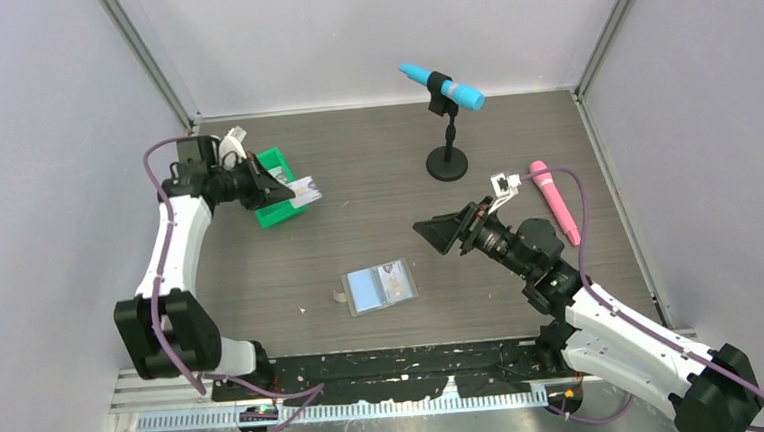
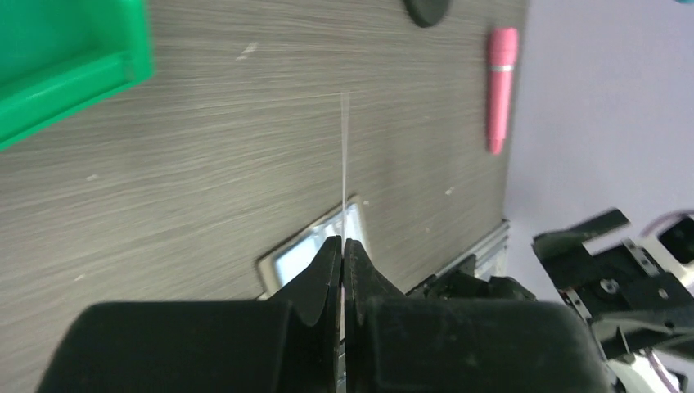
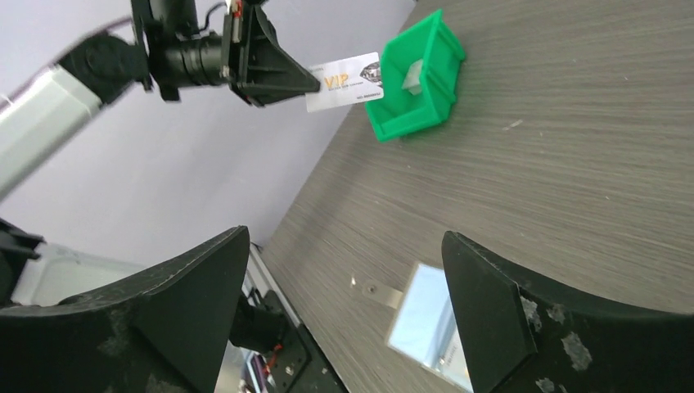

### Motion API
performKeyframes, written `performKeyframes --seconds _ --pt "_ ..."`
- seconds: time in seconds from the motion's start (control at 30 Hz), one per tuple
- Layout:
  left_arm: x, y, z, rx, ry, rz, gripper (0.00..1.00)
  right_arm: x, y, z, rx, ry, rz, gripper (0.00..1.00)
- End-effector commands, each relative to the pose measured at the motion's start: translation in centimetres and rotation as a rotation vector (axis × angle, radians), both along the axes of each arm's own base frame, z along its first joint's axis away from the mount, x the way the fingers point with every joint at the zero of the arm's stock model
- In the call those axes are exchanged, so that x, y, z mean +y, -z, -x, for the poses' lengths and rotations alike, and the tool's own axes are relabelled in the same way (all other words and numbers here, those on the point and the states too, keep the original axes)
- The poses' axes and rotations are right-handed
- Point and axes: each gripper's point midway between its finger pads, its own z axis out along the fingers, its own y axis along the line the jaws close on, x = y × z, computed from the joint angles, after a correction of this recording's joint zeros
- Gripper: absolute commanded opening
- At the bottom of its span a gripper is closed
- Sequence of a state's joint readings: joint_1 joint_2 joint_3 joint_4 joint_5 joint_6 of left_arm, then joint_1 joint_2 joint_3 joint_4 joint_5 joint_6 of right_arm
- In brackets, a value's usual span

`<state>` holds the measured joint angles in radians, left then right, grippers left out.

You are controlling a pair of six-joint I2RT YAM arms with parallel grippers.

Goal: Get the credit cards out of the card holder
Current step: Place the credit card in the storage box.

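The card holder (image 1: 373, 290) lies open on the table's middle, pale blue pockets up, a card (image 1: 398, 281) still tucked in its right pocket. My left gripper (image 1: 289, 194) hangs at the green bin (image 1: 276, 215), shut on a whitish credit card (image 1: 306, 191) that pokes out to the right. In the left wrist view that card (image 2: 344, 147) shows edge-on as a thin line between the closed fingertips (image 2: 343, 243). The right wrist view shows the same card (image 3: 345, 80) and another card (image 3: 412, 75) inside the bin (image 3: 425, 106). My right gripper (image 1: 437, 237) is open and empty, above and right of the holder (image 3: 425, 323).
A blue microphone (image 1: 442, 87) on a black stand (image 1: 447, 162) is at the back. A pink microphone (image 1: 554, 200) lies near the right wall, beside the right arm. Grey walls close in three sides of the table.
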<state>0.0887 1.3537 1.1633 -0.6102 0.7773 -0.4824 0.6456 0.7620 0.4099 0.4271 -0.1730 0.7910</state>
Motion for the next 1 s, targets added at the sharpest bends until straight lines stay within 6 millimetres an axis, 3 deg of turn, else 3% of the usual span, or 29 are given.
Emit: performKeyframes --seconds 0.0,0.13,0.4,0.97 --pt "4.6 2.6 0.8 0.183 -0.049 -0.22 0.0 0.0 -0.4 0.2 -0.039 -0.024 0.076 0.95" --pt "6.8 2.6 -1.2 0.208 -0.09 -0.247 0.0 0.5 -0.7 0.6 -0.047 -0.063 0.1 0.96" --pt "10.2 4.2 -5.0 0.298 -0.12 -0.352 0.0 0.5 -0.6 0.6 -0.054 -0.068 0.145 0.96" --pt "11.8 6.4 -12.3 0.317 -0.097 -0.338 0.0 -0.4 -1.9 -1.1 -0.081 0.027 0.187 0.95"
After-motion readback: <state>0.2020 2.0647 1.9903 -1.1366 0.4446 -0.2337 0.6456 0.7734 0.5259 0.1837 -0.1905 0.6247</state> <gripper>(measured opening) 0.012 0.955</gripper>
